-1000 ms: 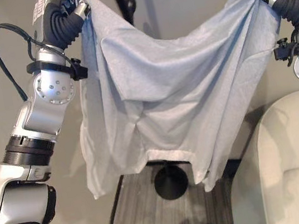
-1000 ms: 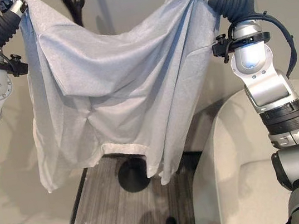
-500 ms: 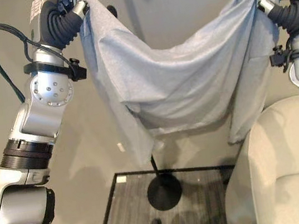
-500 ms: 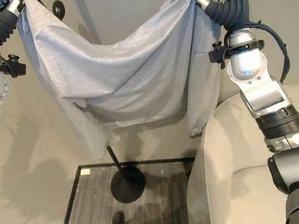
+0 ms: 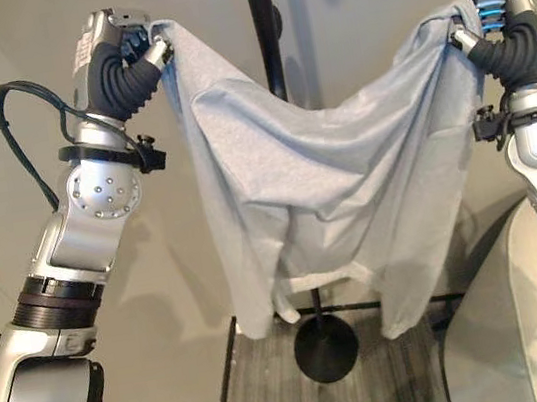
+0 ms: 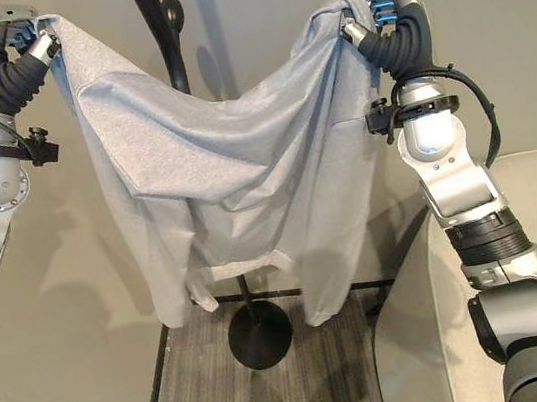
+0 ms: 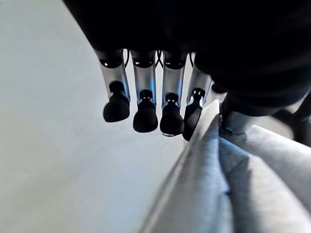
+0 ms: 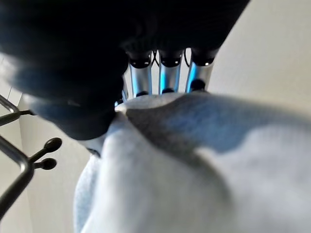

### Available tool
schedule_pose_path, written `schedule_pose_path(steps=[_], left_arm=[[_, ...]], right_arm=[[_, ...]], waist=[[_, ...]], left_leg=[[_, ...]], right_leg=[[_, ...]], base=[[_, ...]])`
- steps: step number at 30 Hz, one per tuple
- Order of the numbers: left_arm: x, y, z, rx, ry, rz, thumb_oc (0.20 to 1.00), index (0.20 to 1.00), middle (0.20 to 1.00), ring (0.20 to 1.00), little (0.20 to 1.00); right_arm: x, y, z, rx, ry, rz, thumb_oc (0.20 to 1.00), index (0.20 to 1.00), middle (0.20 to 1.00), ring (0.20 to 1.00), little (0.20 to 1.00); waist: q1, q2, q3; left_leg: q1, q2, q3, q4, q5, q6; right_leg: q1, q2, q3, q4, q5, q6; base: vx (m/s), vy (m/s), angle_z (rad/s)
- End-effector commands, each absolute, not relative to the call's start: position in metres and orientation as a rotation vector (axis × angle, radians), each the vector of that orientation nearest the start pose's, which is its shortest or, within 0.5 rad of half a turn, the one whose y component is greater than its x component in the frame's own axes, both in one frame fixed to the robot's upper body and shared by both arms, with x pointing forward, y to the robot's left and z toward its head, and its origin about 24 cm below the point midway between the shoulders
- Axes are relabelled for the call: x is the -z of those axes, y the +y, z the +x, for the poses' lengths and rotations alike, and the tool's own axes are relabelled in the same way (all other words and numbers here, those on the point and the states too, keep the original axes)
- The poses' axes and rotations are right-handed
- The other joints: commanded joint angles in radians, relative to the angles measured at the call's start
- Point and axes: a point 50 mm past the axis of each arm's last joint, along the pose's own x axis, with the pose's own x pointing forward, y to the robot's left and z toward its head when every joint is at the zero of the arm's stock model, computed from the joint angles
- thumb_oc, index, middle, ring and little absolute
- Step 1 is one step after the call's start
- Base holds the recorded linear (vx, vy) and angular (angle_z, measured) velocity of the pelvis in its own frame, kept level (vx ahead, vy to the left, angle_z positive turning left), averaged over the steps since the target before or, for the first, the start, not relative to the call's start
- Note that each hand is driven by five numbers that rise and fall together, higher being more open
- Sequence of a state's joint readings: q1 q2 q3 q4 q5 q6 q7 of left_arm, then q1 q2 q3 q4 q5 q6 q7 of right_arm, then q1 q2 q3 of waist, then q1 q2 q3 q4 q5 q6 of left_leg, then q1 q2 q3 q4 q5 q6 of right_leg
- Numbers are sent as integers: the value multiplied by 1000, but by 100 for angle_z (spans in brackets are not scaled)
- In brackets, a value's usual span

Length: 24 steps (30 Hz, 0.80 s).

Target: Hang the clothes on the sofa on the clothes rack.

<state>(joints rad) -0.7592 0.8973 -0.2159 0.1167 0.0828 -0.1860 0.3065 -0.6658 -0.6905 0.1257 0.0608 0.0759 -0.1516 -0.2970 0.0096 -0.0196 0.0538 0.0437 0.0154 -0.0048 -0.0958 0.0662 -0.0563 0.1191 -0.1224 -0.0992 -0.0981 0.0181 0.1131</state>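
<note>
Grey shirt [image 5: 328, 192] strung between both raised hands, sagging at centre, hem loose above rack base [image 5: 325, 347] | rack pole [image 5: 264, 30] behind it at 12 o'clock | left hand [image 5: 139, 43] pinches 10 o'clock corner | right hand [image 5: 478, 13] curls round 2 o'clock corner | sofa [image 5: 503, 348] at 4 o'clock.

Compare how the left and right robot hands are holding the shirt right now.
The left robot hand grips one top corner of the light grey shirt slightly higher; the right robot hand grips the opposite corner a little lower. Both are raised, with the shirt sagging between them before the black clothes rack pole.
</note>
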Motion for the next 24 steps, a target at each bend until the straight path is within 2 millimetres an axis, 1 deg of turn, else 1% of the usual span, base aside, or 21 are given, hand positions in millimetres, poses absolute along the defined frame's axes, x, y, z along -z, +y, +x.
schedule_pose_path(steps=[1, 2, 3, 7, 8, 9, 10, 11, 13, 14, 15, 16, 18, 19, 22, 24], left_arm=[[-311, 228, 309, -266, -944, 842, 200, 200, 200, 200, 200], [-311, 229, 308, -268, -946, 836, 200, 200, 200, 200, 200], [-309, 229, 307, -267, -946, 830, 200, 200, 200, 200, 200], [-304, 233, 301, -278, -946, 813, 200, 200, 200, 200, 200], [-302, 235, 300, -285, -941, 811, 200, 200, 200, 200, 200], [-301, 236, 300, -288, -938, 809, 200, 200, 200, 200, 200], [-300, 242, 299, -307, -929, 803, 200, 200, 200, 200, 200], [-300, 245, 298, -320, -923, 800, 200, 200, 200, 200, 200], [-301, 247, 298, -329, -922, 800, 200, 200, 200, 200, 200], [-304, 250, 299, -348, -923, 800, 200, 200, 200, 200, 200], [-304, 250, 299, -349, -924, 800, 200, 200, 200, 200, 200], [-306, 256, 299, -375, -918, 797, 200, 200, 200, 200, 200], [-309, 258, 299, -389, -924, 794, 200, 200, 200, 200, 200], [-309, 258, 299, -389, -924, 794, 200, 200, 200, 200, 200], [-323, 273, 296, -469, -934, 799, 200, 200, 200, 200, 200], [-329, 283, 294, -513, -928, 798, 200, 200, 200, 200, 200]], right_arm=[[-276, -217, 313, 207, -851, -536, 200, 200, 200, 200, 200], [-275, -217, 313, 206, -850, -533, 200, 200, 200, 200, 200], [-274, -217, 313, 203, -848, -530, 200, 200, 200, 200, 200], [-271, -216, 310, 196, -849, -525, 200, 200, 200, 200, 200], [-271, -216, 310, 194, -850, -526, 200, 200, 200, 200, 200], [-271, -215, 310, 191, -851, -526, 200, 200, 200, 200, 200], [-273, -215, 309, 187, -861, -523, 200, 200, 200, 200, 200], [-276, -213, 310, 181, -872, -523, 200, 200, 200, 200, 200], [-278, -211, 310, 178, -878, -525, 200, 200, 200, 200, 200], [-283, -209, 311, 176, -893, -528, 200, 200, 200, 200, 200], [-283, -208, 312, 176, -894, -528, 200, 200, 200, 200, 200], [-290, -206, 313, 176, -912, -533, 200, 200, 200, 200, 200], [-294, -205, 313, 175, -924, -531, 200, 200, 200, 200, 200], [-294, -204, 314, 175, -925, -531, 200, 200, 200, 200, 200], [-313, -196, 317, 161, -967, -532, 200, 200, 200, 200, 200], [-320, -192, 319, 144, -980, -535, 200, 200, 200, 200, 200]], waist=[[34, -24, -91], [36, -24, -95], [36, -24, -94], [42, -26, -96], [45, -27, -100], [44, -27, -97], [51, -29, -100], [54, -29, -99], [56, -30, -98], [62, -31, -100], [61, -31, -98], [69, -32, -102], [71, -33, -99], [70, -32, -100], [87, -35, -98], [95, -37, -97]], left_leg=[[37, 62, 36, 9, -87, -19], [43, 63, 36, 9, -99, -20], [43, 62, 36, 9, -91, -19], [54, 65, 35, 9, -96, -22], [60, 67, 35, 9, -106, -23], [59, 66, 34, 9, -98, -23], [65, 69, 32, 9, -109, -25], [63, 69, 32, 9, -100, -25], [63, 69, 30, 9, -100, -26], [63, 70, 29, 9, -99, -27], [62, 70, 28, 9, -99, -28], [67, 72, 27, 9, -108, -30], [62, 71, 25, 9, -98, -30], [66, 72, 24, 9, -107, -30], [61, 73, 17, 9, -103, -34], [56, 72, 15, 9, -102, -34]], right_leg=[[-20, -109, -18, 13, 21, 97], [-14, -109, -21, 12, 12, 99], [-16, -111, -22, 13, 20, 98], [-4, -115, -33, 11, 17, 99], [3, -115, -36, 11, 8, 101], [2, -115, -37, 11, 16, 100], [10, -115, -42, 11, 5, 101], [9, -116, -45, 11, 12, 100], [11, -116, -50, 11, 11, 100], [14, -116, -53, 11, 10, 100], [14, -116, -54, 11, 10, 100], [22, -115, -59, 11, 0, 101], [18, -116, -62, 12, 10, 100], [22, -116, -63, 12, 2, 101], [22, -114, -76, 13, 3, 103], [21, -114, -82, 13, 4, 104]], base=[[47, -1, -1], [14, 0, -4], [11, -5, -5], [8, -5, 0], [25, -15, 4], [70, -24, 4], [0, 0, 0], [31, -19, 3], [1, -8, 4], [17, -8, 6], [67, -10, 7], [50, -5, 7], [13, -2, 8], [20, -1, 9], [43, -3, 8], [20, 1, 6]])
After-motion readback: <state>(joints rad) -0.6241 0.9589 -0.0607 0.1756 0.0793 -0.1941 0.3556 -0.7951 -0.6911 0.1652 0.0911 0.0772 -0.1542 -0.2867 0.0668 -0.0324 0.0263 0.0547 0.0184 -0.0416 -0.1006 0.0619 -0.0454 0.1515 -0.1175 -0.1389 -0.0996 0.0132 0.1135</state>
